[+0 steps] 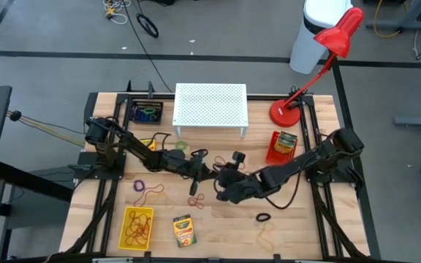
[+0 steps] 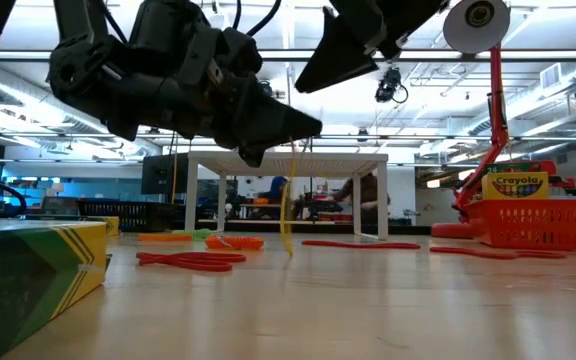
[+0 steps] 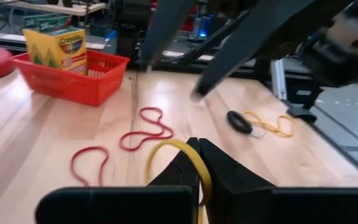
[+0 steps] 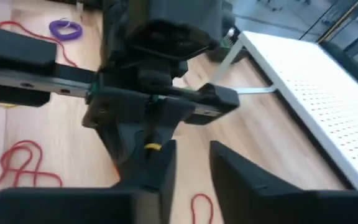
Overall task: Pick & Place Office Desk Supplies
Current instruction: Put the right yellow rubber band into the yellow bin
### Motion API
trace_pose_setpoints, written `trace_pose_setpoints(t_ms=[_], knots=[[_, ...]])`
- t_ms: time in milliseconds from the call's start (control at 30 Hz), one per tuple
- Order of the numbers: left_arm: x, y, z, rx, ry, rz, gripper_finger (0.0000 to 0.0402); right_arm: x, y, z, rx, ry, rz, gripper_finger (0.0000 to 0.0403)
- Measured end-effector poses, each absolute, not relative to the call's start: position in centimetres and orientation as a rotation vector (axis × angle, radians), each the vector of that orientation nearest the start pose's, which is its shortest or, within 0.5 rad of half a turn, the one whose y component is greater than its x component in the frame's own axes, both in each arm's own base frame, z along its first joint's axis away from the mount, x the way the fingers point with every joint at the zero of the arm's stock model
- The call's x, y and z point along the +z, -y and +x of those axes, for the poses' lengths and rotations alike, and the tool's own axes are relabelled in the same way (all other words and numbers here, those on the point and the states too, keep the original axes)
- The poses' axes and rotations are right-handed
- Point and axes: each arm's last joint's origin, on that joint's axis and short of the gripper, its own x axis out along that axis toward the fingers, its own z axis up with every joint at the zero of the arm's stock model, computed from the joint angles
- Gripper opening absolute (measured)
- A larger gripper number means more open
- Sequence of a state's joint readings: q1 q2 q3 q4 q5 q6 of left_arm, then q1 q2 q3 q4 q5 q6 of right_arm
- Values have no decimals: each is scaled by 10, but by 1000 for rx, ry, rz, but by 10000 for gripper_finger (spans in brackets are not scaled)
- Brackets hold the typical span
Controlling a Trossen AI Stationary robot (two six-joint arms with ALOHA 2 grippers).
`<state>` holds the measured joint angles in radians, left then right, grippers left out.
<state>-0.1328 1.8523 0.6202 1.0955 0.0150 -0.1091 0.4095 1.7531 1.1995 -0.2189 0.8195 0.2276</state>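
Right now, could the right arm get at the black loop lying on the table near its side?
Probably yes. The black loop lies on bare wood just in front of the right gripper, with nothing over it. That gripper's jaws stand open beside the left gripper, which is shut on a yellow rubber band, so it looks free.

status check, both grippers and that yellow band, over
Left gripper shut on yellow rubber band, mid-table. Right gripper open, facing it close. Red bands and black loop lie on the wood beyond; nothing blocking.
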Motion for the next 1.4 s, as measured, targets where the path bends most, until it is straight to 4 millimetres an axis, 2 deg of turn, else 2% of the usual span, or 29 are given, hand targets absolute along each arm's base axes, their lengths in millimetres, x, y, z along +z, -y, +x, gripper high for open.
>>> trace_pose_setpoints(t_ms=[167,267,333,400,567,633,767,900,1100,1233,1400], knots=[[129,38,319,-83,-161,-93,3,234,-137,333,-459,-598,-289,174],[130,36,315,-70,-173,-89,3,240,-135,322,-491,-614,-286,190],[134,35,315,-58,-176,-81,3,238,-131,316,-533,-611,-279,179],[139,35,312,-48,-195,-57,2,232,-126,311,-555,-619,-280,151],[162,36,304,-37,-208,-45,2,220,-111,301,-551,-664,-272,35],[172,38,298,-54,-227,-48,2,217,-108,300,-557,-655,-261,11],[190,42,285,-100,-289,-78,3,214,-107,296,-553,-637,-245,25],[205,50,266,-138,-353,-92,3,207,-104,295,-548,-643,-239,7],[236,73,244,-215,-472,-130,3,201,-99,294,-545,-657,-231,14],[259,93,230,-245,-598,-151,3,198,-99,292,-543,-667,-239,4],[280,114,209,-270,-824,-236,3,199,-99,293,-540,-660,-230,12]])
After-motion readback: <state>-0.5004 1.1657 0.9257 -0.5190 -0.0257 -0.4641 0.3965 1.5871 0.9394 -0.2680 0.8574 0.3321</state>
